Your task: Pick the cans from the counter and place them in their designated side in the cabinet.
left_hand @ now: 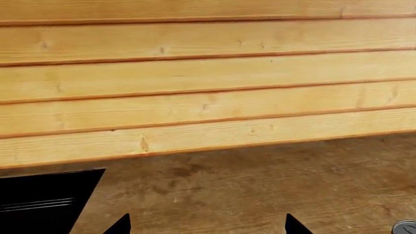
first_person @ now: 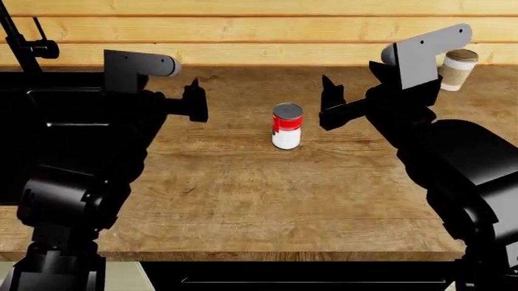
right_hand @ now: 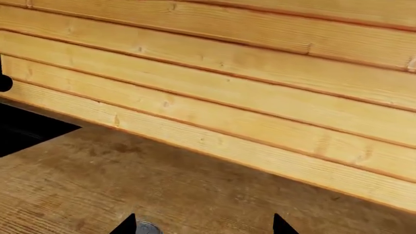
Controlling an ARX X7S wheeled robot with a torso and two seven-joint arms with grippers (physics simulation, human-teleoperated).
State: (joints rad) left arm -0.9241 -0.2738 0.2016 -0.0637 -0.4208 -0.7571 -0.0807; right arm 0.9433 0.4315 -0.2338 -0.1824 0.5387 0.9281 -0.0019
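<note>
We see a brown wood-grain counter [first_person: 242, 194], matt and mottled, a pale knotty plank wall [left_hand: 208, 73], a can [first_person: 287, 126] with dull metal top, and matt black arms.

One can [first_person: 287, 126] is seen standing upright on the counter [first_person: 242, 194], well to the right of the sink [first_person: 33, 121]. Its label is red above and white below, and its top is pale metal. The counter is a brown wood-grain worktop with the black sink set into its left part. A sliver of the can's metal top is caught at the edge of each wrist view.
</note>
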